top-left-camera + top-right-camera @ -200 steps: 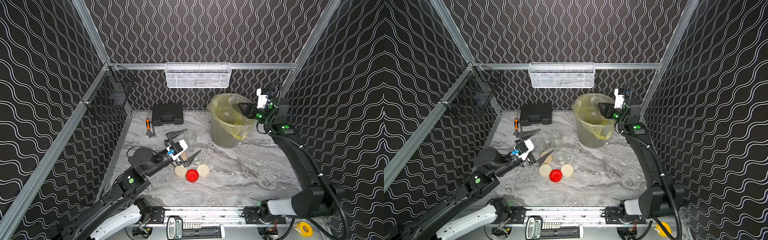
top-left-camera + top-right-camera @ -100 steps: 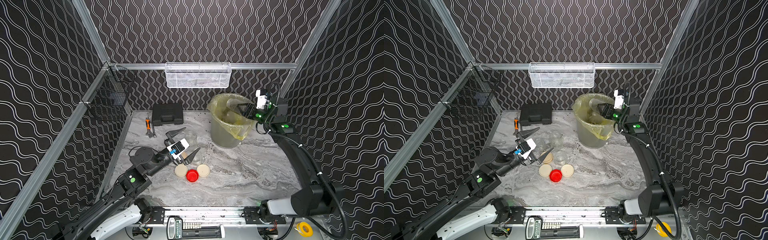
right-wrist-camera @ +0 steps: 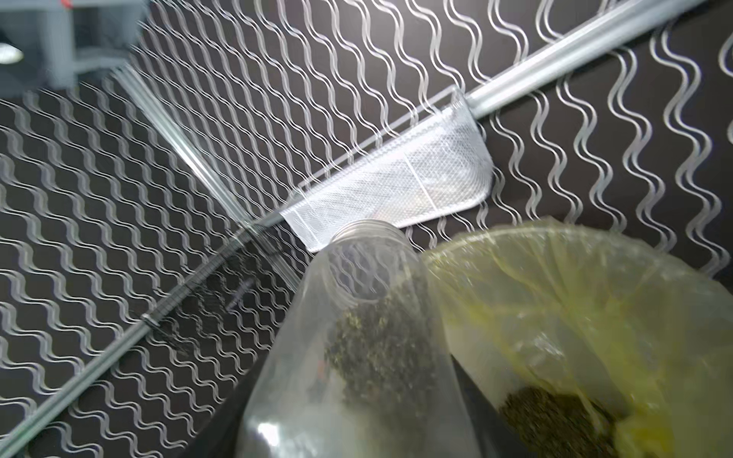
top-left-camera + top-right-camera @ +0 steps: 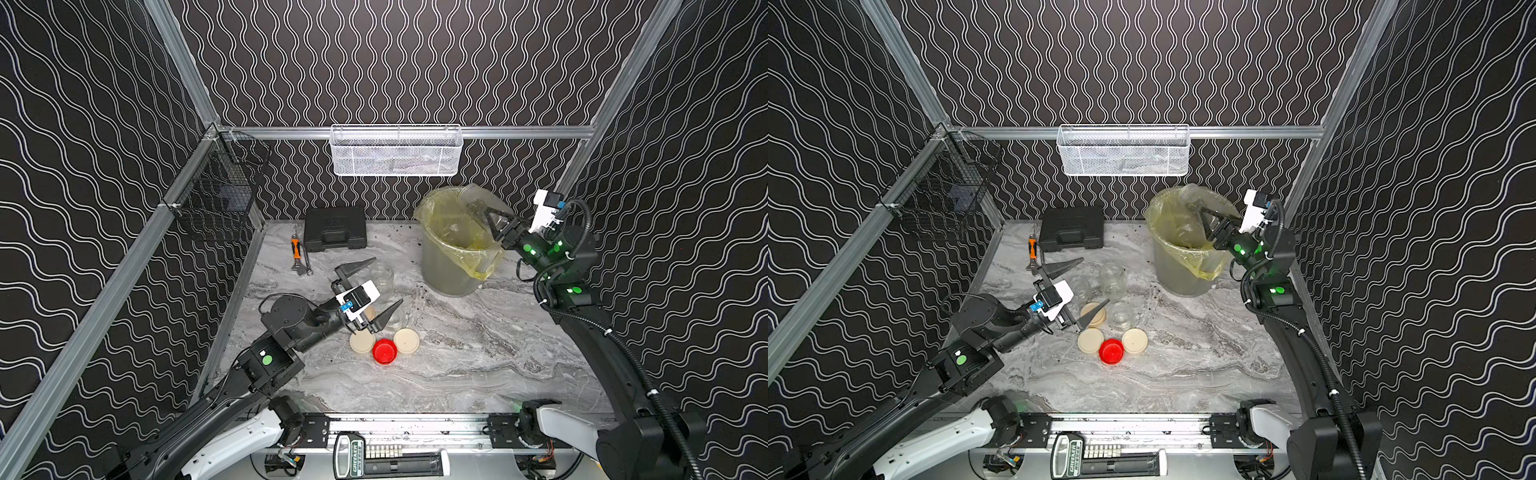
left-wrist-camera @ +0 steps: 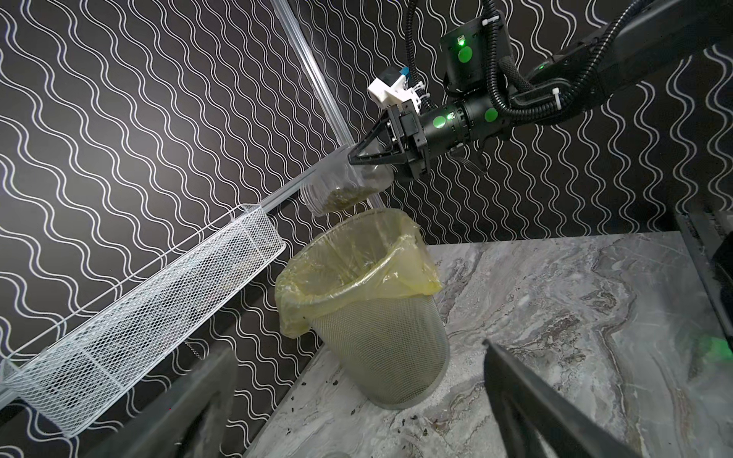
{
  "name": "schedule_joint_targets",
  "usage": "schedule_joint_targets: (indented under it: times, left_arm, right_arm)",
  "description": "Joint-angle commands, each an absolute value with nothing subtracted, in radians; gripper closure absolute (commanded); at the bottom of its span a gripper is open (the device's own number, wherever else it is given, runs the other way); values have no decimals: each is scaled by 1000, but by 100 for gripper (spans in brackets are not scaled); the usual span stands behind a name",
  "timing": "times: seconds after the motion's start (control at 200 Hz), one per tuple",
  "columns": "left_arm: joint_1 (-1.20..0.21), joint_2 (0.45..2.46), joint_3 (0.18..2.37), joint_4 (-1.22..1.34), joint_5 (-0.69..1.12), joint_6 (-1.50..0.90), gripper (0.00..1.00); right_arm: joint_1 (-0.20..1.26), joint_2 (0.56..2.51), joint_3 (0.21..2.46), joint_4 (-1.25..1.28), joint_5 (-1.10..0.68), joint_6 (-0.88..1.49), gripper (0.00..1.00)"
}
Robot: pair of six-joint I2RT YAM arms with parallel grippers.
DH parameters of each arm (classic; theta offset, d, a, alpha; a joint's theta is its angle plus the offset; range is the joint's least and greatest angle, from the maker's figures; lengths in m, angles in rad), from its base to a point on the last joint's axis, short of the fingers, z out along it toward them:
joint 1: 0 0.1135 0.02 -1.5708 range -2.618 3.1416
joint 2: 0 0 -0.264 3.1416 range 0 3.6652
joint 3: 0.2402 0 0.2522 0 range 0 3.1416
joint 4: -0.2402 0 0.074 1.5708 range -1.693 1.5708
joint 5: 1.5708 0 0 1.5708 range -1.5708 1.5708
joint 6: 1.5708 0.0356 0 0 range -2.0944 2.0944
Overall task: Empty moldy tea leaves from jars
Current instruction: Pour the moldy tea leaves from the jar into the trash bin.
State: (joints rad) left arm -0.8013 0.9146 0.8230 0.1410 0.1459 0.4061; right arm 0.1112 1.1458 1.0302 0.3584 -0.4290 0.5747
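The grey marbled table fills the lower middle of both top views, walled in by black panels with white wavy lines. At its back right stands the mesh bucket, lined with a yellow bag. A white mesh basket hangs on the rear rail at upper centre, a black wire basket hangs at the left wall, and a black case lies against the back wall.

The right gripper is clamped on a lidless clear jar, held above the bucket's rim at the upper right of the top views. The jar is tipped, mouth slanting down over the bag. Tea leaves lie along its lower side, close to the neck, and a dark heap sits deep in the bag.

The left gripper sits at frame centre with its jaws spread wide and nothing in its grip. Three empty jars stand around it. One shows between the fingers, but I cannot tell whether they touch it.

Just below in the frame lie three cream lids and a red lid, the red one between two cream ones. An orange-handled wrench lies left of the case. Dark specks dot the table near the bucket.
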Motion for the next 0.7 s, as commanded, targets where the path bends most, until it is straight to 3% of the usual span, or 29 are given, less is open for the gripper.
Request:
schedule_joint_targets:
  times: [0.0,0.215,0.445,0.696]
  left_arm:
    - [-799,925,831,163,178,371,1]
    - [-799,911,819,175,176,395,1]
    - [-800,917,821,172,172,406,1]
    - [-799,927,819,174,171,407,1]
  right_arm:
    - [112,1122,1004,582,-452,659,56]
    - [112,1104,974,578,-453,647,57]
    - [114,1196,1165,135,-407,468,56]
    - [113,1341,1325,-156,-366,379,56]
